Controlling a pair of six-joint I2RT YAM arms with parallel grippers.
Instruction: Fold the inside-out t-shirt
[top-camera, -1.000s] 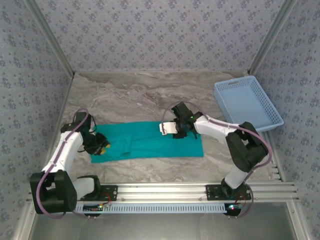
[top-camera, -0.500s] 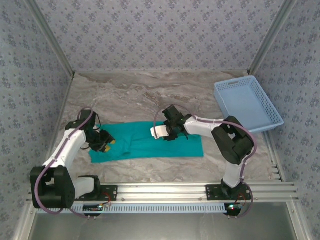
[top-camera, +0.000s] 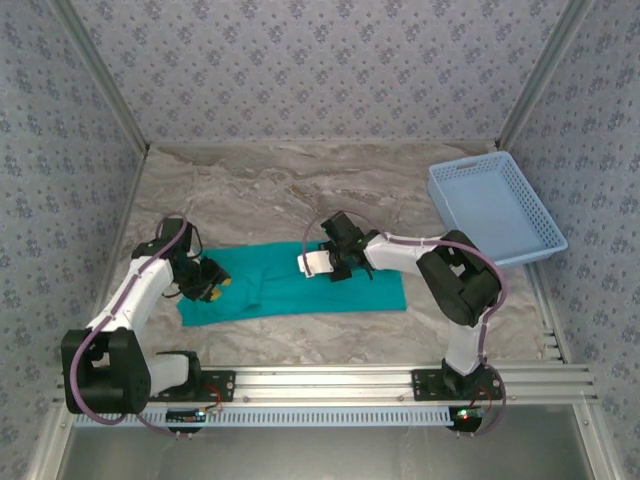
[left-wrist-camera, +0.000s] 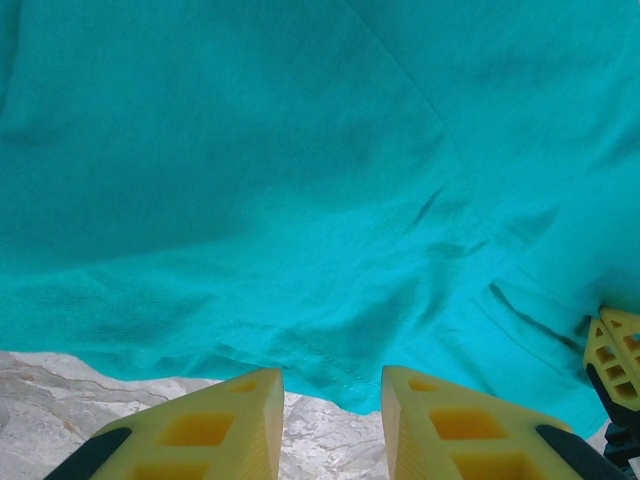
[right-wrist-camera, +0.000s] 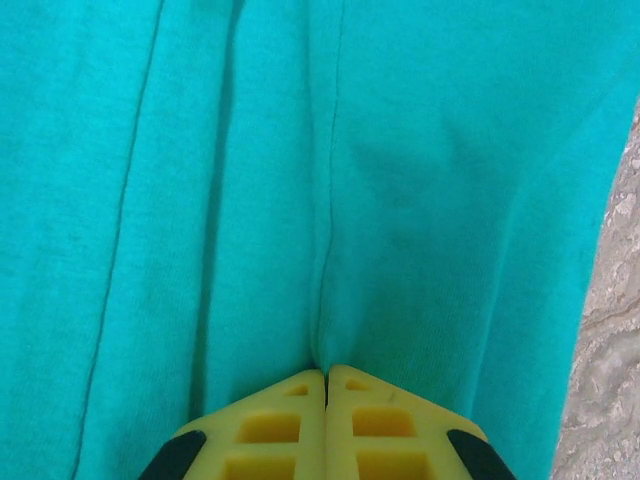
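Note:
The inside-out t-shirt (top-camera: 300, 285) lies as a flat teal strip across the marble table, wider than it is deep. My left gripper (top-camera: 210, 283) hovers at its left end. In the left wrist view this gripper (left-wrist-camera: 332, 412) stands open, the shirt's stitched hem (left-wrist-camera: 300, 350) lying just ahead of the yellow fingertips (left-wrist-camera: 230, 415) with bare marble in the gap. My right gripper (top-camera: 338, 268) rests on the shirt near the middle of its far edge. In the right wrist view it (right-wrist-camera: 326, 378) is shut, and a raised crease of the teal cloth (right-wrist-camera: 420, 200) runs straight into the pressed-together tips.
A light blue mesh basket (top-camera: 495, 205) sits at the back right, apart from the shirt. Patterned walls close in the table on three sides. A metal rail (top-camera: 330, 380) runs along the near edge. Bare marble (top-camera: 300, 185) lies behind the shirt.
My right gripper slid left along the shirt's far edge and closed on the cloth. The left gripper shifted slightly away from the near edge and stayed open.

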